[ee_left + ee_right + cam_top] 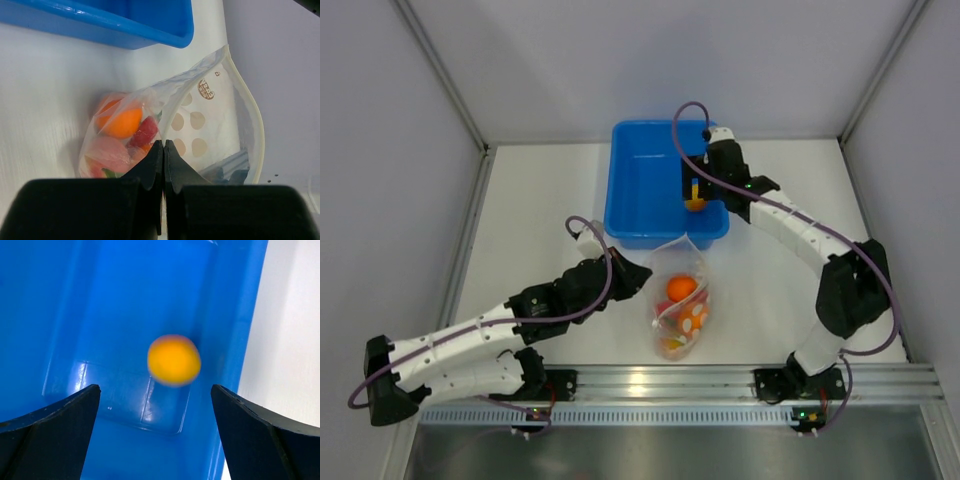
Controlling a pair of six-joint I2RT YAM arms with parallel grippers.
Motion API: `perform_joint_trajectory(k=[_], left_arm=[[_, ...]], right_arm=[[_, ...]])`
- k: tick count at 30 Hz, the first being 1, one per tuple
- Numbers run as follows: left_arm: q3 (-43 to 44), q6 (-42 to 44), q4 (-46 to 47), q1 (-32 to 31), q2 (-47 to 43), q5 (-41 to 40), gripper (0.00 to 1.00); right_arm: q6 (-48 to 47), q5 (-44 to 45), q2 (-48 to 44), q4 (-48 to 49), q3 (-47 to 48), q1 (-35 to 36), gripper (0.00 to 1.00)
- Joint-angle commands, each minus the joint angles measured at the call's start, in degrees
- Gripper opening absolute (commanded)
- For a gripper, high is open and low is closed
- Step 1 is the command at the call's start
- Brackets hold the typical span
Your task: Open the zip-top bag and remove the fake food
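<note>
Hanging with jaws wide apart above the blue tub (645, 190), the right gripper (155, 387) has a blurred yellow-orange ball (174, 360) below it, inside the tub. Just in front of the tub, the left gripper (164, 144) is pinched closed on the lip of the zip-top bag (220, 115), and the other fake food (120, 122) lies inside. A weak pinch may slip and let the mouth close. The tub sits on a smooth white table (540, 200), with grey walls (380, 150) around it.

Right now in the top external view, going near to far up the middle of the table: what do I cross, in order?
metal rail → zip-top bag, fake food inside it → blue tub
</note>
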Motion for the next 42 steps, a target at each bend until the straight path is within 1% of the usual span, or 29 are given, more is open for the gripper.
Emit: perform_joint_trajectory(k=[1, 4, 6, 7, 8, 9, 11, 12, 14, 17, 19, 22, 23, 28, 30, 31, 32, 33, 38, 42], left_arm=[[3.25, 1.48, 0.88, 0.25, 0.11, 0.87, 0.00], [4.04, 1.66, 0.97, 0.25, 0.55, 0.96, 0.00], [4.57, 1.75, 0.97, 0.25, 0.99, 1.13, 0.00], [4.74, 1.83, 0.97, 0.25, 1.08, 1.22, 0.00], [5.01, 1.92, 0.97, 0.25, 1.34, 1.22, 0.00], [5.36, 2.01, 0.97, 0.25, 1.43, 1.31, 0.00], [5.89, 2.19, 0.97, 0.25, 1.95, 1.39, 0.00], [6.06, 2.27, 1.05, 0.25, 2.13, 1.40, 0.00], [6.76, 2.45, 0.97, 0.25, 2.65, 1.48, 0.00], [7.56, 2.36, 0.97, 0.25, 3.18, 1.57, 0.00], [7.91, 2.19, 0.97, 0.25, 3.54, 1.66, 0.00], [8.35, 2.01, 1.05, 0.25, 3.80, 1.75, 0.00], [8.44, 1.92, 1.05, 0.25, 3.98, 1.75, 0.00], [9.14, 2.01, 1.05, 0.25, 4.33, 2.45, 0.00], [9.31, 2.01, 1.05, 0.25, 4.50, 3.06, 0.00], [9.23, 2.01, 1.14, 0.25, 4.33, 3.07, 0.00], [9.14, 2.01, 1.05, 0.25, 4.24, 3.07, 0.00], [8.88, 1.92, 1.05, 0.25, 4.15, 2.80, 0.00], [7.82, 1.13, 1.05, 0.25, 3.71, 2.36, 0.00], [6.94, -0.71, 1.05, 0.25, 3.71, 2.10, 0.00]], right_arm=[[-0.86, -0.45, -8.56, -0.44, 1.60, -0.14, 0.93], [-0.42, -4.48, -13.66, -2.90, 0.89, -0.06, 0.89], [0.02, -9.05, -16.56, -4.05, -0.33, -0.14, 0.84], [0.37, -10.81, -19.70, -4.75, -0.77, -0.06, 0.82], [0.98, -14.74, -21.21, -6.59, -1.47, -0.14, 0.79], [1.16, -16.87, -24.10, -7.39, -1.92, -0.06, 0.73], [0.99, -21.35, -26.66, -9.41, -2.62, 0.29, 0.64], [0.90, -25.03, -27.63, -12.20, -2.71, 0.56, 0.60], [-0.41, -27.34, -29.83, -16.77, -2.54, 1.96, 0.54], [-1.64, -28.14, -32.56, -19.52, -3.59, 5.30, 0.47], [-2.09, -27.35, -34.49, -21.45, -4.55, 8.80, 0.43], [-2.35, -24.55, -36.17, -23.91, -5.43, 13.82, 0.42], [-1.57, -22.10, -36.34, -24.27, -5.96, 15.05, 0.41], [-0.24, -18.04, -36.78, -21.99, -11.57, 23.04, 0.42], [-0.07, -18.12, -36.43, -17.87, -14.38, 24.55, 0.41], [0.54, -18.47, -36.52, -15.16, -17.88, 24.90, 0.41], [2.38, -18.12, -36.61, -11.56, -19.22, 25.25, 0.41], [3.44, -17.16, -35.91, -10.31, -20.19, 26.13, 0.41], [12.04, -5.58, -33.45, -6.88, -23.80, 30.87, 0.41], [17.94, 1.64, -32.22, -0.82, -28.63, 34.65, 0.41]])
